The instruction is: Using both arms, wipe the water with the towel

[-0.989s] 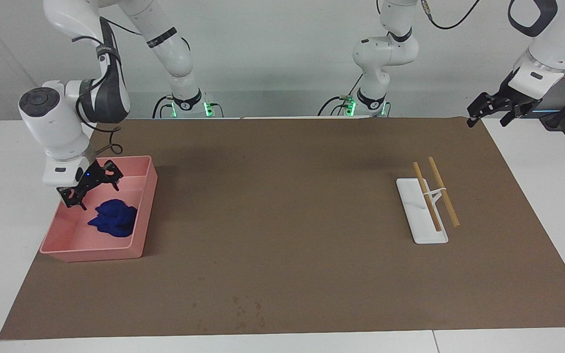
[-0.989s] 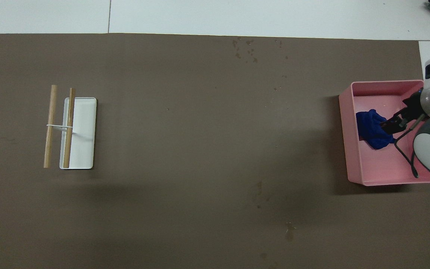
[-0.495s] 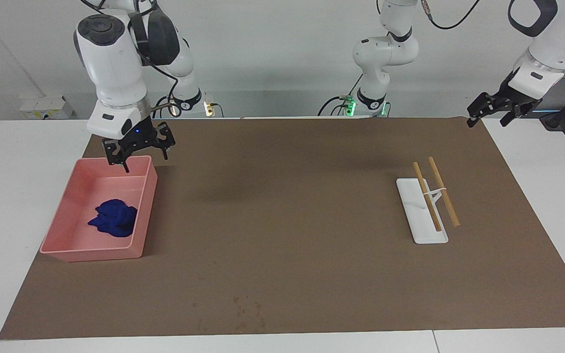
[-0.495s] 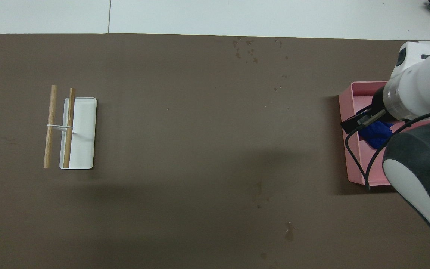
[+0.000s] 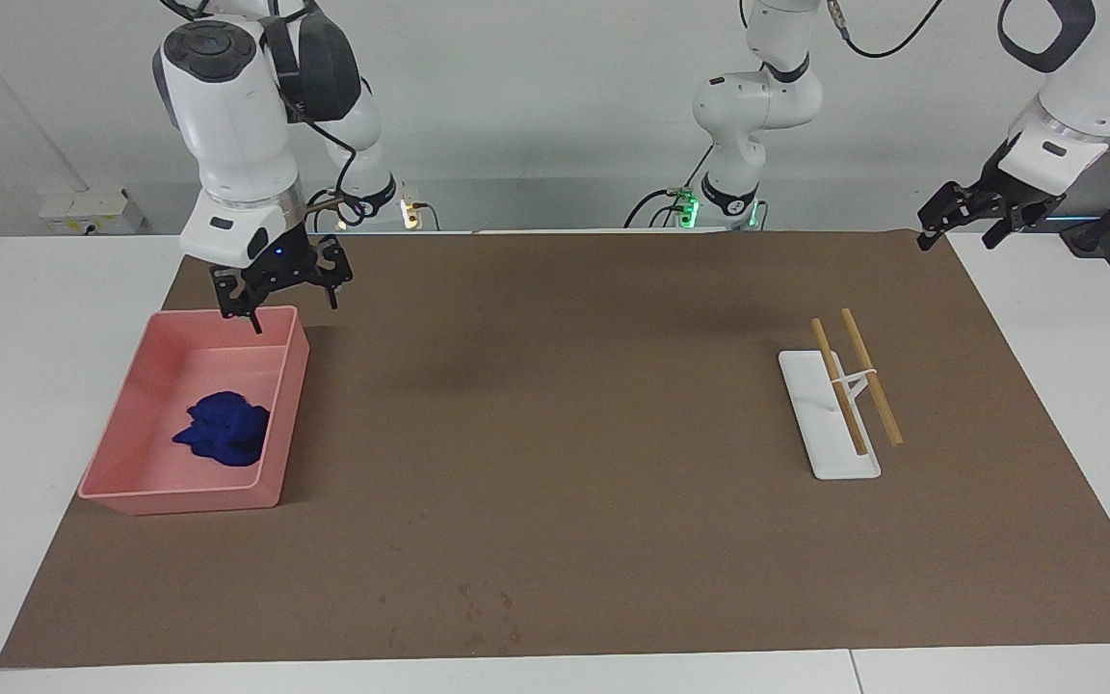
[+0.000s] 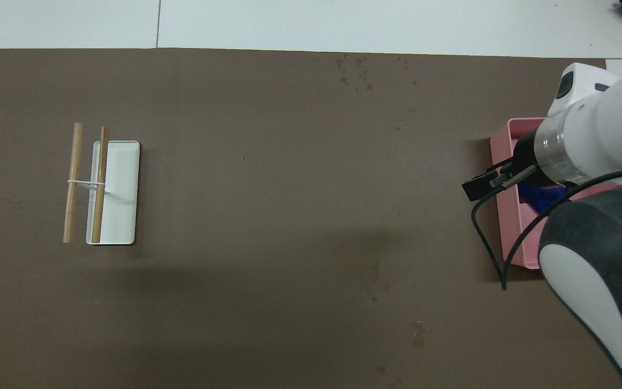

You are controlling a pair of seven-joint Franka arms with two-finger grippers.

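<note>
The blue towel lies crumpled in the pink tray at the right arm's end of the table. In the overhead view only a bit of the towel shows under the right arm, inside the tray. My right gripper is open and empty, raised over the tray's rim nearest the table's middle; it also shows in the overhead view. My left gripper waits open and empty over the brown mat's edge at the left arm's end. Small water spots mark the mat near its edge farthest from the robots.
A white holder with two wooden sticks on it lies toward the left arm's end; it also shows in the overhead view. The brown mat covers the table. Faint stains mark its middle.
My right gripper rose out of the pink tray without the towel and moved toward the table's middle. The towel stayed in the tray. The left arm has not moved.
</note>
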